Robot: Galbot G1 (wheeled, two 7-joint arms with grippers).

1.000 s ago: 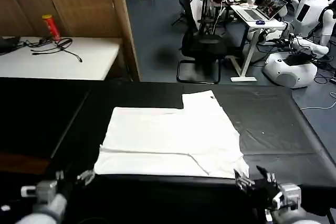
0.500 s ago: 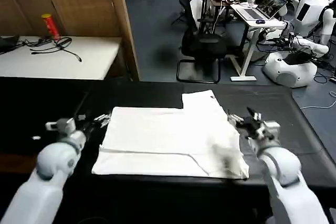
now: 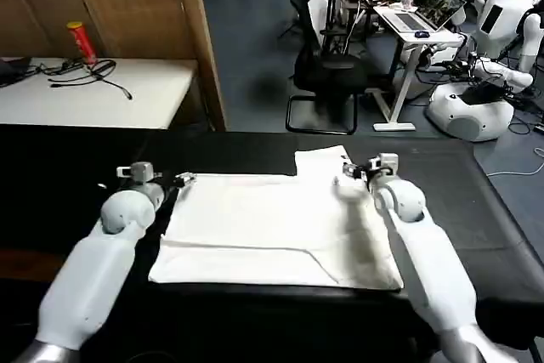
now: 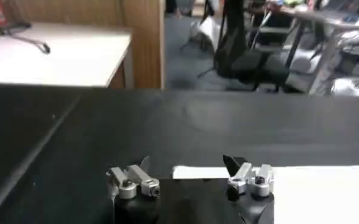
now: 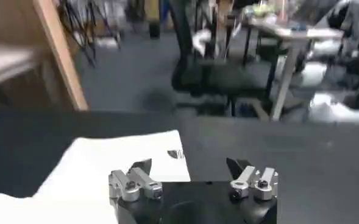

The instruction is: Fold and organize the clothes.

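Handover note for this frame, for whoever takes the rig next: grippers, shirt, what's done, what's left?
Left gripper: jaws open, holding nothing, at the far left corner of the T-shirt.
Right gripper: jaws open, holding nothing, over the shirt's far right part, by the raised flap.
Shirt: lies flat on the black table, partly folded into a rough rectangle, with a square flap sticking out at the far right edge; a small dark mark shows on that flap in the right wrist view.
Done: side folds appear made.
Left: probably grip the far edge, fold once more, then tidy.
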